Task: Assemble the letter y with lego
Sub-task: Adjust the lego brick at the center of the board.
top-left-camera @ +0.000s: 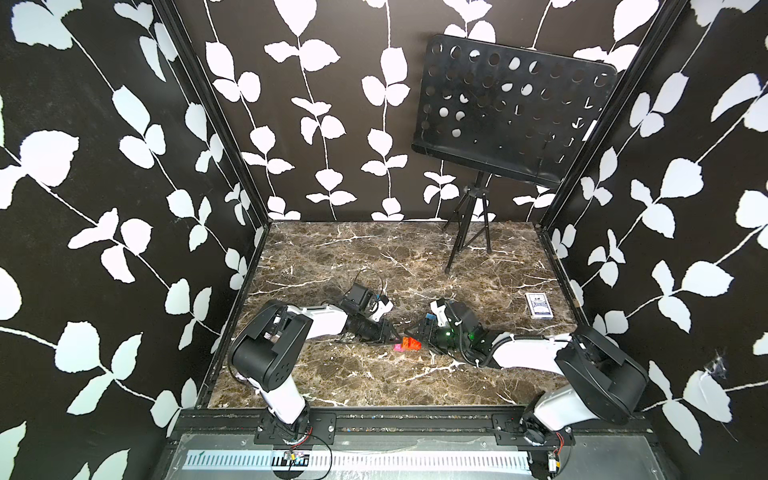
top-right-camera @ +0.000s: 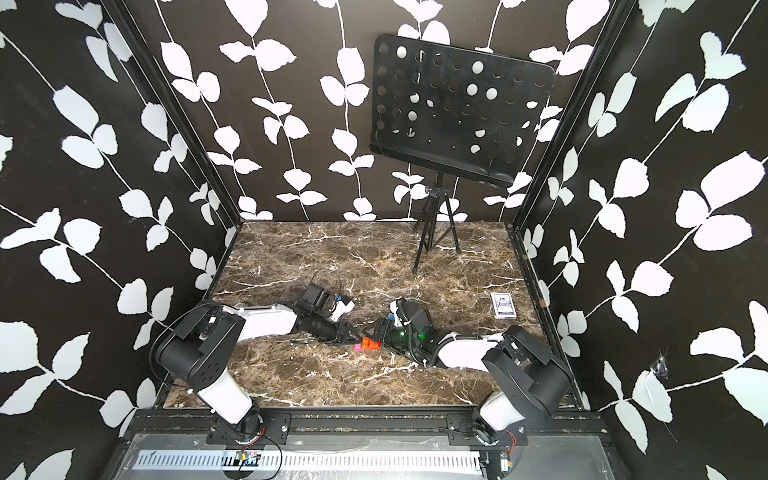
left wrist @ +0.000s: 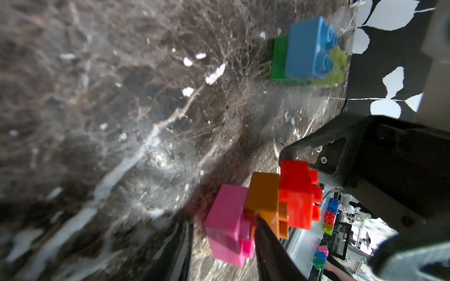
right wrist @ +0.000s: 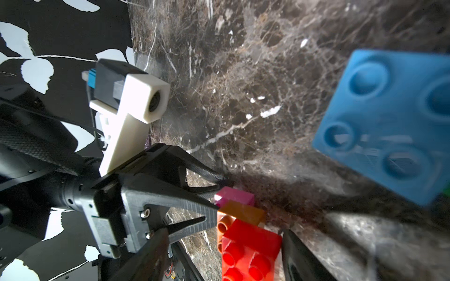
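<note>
1. My two arms meet low over the middle of the marble tabletop (top-left-camera: 374,257), their tips almost nose to nose in both top views.
2. My left tool (right wrist: 222,194) is partly open around the pink brick (left wrist: 227,219), with a fingertip on either side of the brick's end.
3. The pink brick is joined to the orange brick (left wrist: 264,192). The red brick (left wrist: 295,194) butts against the orange one but sits out of line with it. The three form a short row between my tools. I cannot tell whether the row touches the tabletop or hangs just above it.
4. My right tool (top-left-camera: 420,337) is spread wider than the left around the red brick, a finger on each flank. The brick's studs face that arm's wrist camera.
5. The blue brick (left wrist: 304,48) sits stacked on the green brick (left wrist: 278,60). The pair rests on the tabletop apart from the row, and the blue one looms large and blurred in the right wrist view.
6. A blue-and-white card box (top-left-camera: 539,306) lies flat toward the tabletop's right rear, well apart from the bricks.
7. A black music stand (top-left-camera: 511,112) stands on its tripod at the back right.
</note>
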### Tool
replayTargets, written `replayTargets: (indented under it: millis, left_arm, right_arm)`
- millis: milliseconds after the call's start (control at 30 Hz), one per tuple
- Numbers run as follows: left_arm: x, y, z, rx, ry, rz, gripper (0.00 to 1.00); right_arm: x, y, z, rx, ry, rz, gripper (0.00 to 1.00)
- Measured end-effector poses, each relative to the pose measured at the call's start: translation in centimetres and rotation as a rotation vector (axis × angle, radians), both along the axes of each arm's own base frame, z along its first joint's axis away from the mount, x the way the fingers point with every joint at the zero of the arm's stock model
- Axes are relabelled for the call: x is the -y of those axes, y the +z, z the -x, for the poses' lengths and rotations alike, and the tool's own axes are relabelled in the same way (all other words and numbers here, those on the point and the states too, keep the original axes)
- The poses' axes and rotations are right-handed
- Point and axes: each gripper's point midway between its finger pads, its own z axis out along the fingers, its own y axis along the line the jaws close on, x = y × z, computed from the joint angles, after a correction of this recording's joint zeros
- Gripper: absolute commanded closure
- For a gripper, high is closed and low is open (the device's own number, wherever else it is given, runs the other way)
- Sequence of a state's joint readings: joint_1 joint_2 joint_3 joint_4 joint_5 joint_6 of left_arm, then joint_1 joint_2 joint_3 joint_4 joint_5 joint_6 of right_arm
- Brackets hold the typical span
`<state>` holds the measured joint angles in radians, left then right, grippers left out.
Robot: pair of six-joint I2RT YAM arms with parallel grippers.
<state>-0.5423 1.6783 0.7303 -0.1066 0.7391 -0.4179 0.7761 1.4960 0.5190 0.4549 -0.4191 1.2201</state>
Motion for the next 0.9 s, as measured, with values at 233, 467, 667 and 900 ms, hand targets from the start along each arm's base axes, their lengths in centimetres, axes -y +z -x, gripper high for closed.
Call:
replayTargets:
  millis: [233, 467, 667, 900]
  left_arm:
    - [-0.3, 0.4, -0.5, 0.017, 0.013, 0.001, 0.48]
    - [-0.7, 1.0, -0.3, 0.039, 0.024, 0.009, 0.45]
    - [-0.4, 1.5, 0.3, 0.033, 0.007, 0.053, 0.44]
    - [-0.4, 1.4, 0.8, 0.018, -0.001, 0.069, 0.46]
  right_arm:
    - [-0.3, 0.4, 0.1, 0.006, 0.003, -0.016, 0.28]
    - [-0.7, 0.8, 0.3, 0.014, 0.012, -0.027, 0.28]
    - [-1.2, 1.6, -0.1, 0.03, 0.014, -0.043, 0.28]
    - [-1.4, 1.8, -0.1, 0.036, 0.017, -0.05, 0.28]
